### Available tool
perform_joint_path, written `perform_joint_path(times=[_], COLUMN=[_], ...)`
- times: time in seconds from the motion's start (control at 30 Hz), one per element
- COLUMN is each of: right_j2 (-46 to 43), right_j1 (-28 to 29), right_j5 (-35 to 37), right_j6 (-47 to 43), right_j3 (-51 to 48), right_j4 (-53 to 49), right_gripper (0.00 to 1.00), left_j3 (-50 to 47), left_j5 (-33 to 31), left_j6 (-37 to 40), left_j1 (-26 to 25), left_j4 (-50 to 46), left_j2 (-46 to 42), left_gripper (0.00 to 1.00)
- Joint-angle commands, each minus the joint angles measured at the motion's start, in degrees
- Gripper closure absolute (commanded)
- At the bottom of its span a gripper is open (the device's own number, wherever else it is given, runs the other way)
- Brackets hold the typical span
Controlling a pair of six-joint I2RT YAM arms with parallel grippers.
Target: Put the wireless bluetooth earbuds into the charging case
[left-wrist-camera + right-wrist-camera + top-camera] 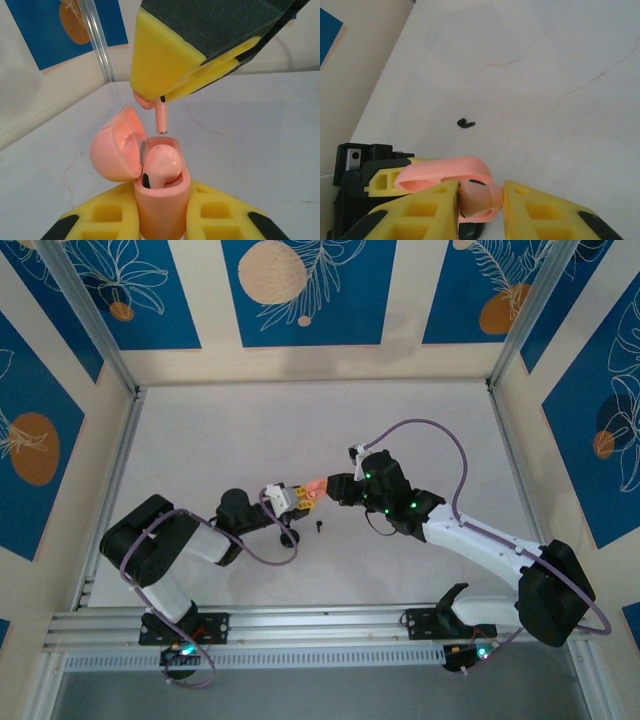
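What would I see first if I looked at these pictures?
The open pink case, held by the left gripper in the middle of the table, with one pink earbud sitting inside. Just above it, the right gripper holds a second pink earbud, stem down. A tiny black earbud lies alone on the white table nearby.

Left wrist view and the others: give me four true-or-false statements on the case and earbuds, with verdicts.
1. The left gripper holds the pink case with its lid open. True.
2. Both pink earbuds sit in the case. False: one seated earbud is in; the second pink earbud hangs above it, stem down.
3. The right gripper is open and empty. False: it grips the second pink earbud.
4. A black earbud lies on the table. True.
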Motion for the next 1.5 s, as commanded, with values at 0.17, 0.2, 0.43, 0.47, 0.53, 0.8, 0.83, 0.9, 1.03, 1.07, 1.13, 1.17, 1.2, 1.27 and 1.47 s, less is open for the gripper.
perform_joint_path(times=[0.17, 0.2, 0.43, 0.47, 0.53, 0.8, 0.83, 0.9, 1.03, 1.07, 1.13, 1.17, 1.2, 1.27, 1.47], right_j2=[-0.25, -0.24, 0.27, 0.45, 0.89, 2.27, 2.09, 1.56, -0.54, -1.03, -2.46, -3.08, -3.87, -5.44, -6.33], right_j1=[0.45, 0.43, 0.61, 0.67, 0.87, 1.42, 1.42, 1.42, 0.99, 0.82, 0.52, 0.54, 0.45, -0.17, -5.92], right_j5=[1.11, 1.25, 1.25, 1.13, 0.61, -0.55, -0.47, -0.38, -0.97, -1.22, -2.07, -2.54, -3.27, -5.37, -14.79], right_j6=[-0.81, -0.82, -1.02, -1.08, -1.09, -0.99, -1.13, -1.42, -2.21, -2.52, -3.63, -4.2, -4.88, -5.97, -6.75], right_j3=[-0.96, -0.96, -0.95, -0.94, -0.83, -0.01, 0.13, 0.16, 0.41, 0.57, 0.79, 0.8, 0.8, 1.19, 4.53], right_j4=[1.24, 1.24, 0.8, 0.95, 1.22, 0.89, 0.8, 0.54, 0.08, -0.14, -0.44, -0.26, -0.06, -0.1, -5.77], right_gripper=[0.73, 0.73, 0.72, 0.73, 0.72, 0.69, 0.67, 0.62, 0.47, 0.43, 0.36, 0.34, 0.33, 0.3, 0.3], left_j3=[1.08, 1.07, 1.16, 1.16, 1.24, 1.33, 1.33, 1.33, 1.42, 1.42, 1.53, 1.51, 1.43, 1.36, 1.76], left_j5=[0.04, 0.02, -0.15, -0.24, -0.28, -0.5, -0.58, -0.59, -0.48, -0.49, -0.32, -0.33, -0.31, -0.33, 1.1], left_j6=[-1.49, -1.49, -1.87, -1.93, -1.93, -2.06, -2.07, -2.02, -1.93, -1.93, -2.02, -1.99, -1.85, -1.76, -2.26], left_j1=[-0.79, -0.79, -0.77, -0.78, -0.79, -0.79, -0.79, -0.78, -0.79, -0.78, -0.79, -0.79, -0.77, -0.78, -0.78], left_j4=[2.07, 2.1, 2.1, 2.08, 2.1, 2.1, 2.1, 2.1, 2.12, 2.1, 2.1, 2.1, 2.1, 2.1, 2.1], left_j2=[-2.26, -2.38, -3.14, -3.22, -3.28, -3.82, -3.8, -3.93, -4.0, -4.01, -4.03, -4.06, -4.03, -4.04, -4.36], left_gripper=[0.86, 0.86, 0.86, 0.86, 0.86, 0.86, 0.86, 0.86, 0.86, 0.86, 0.86, 0.86, 0.86, 0.86, 0.86])
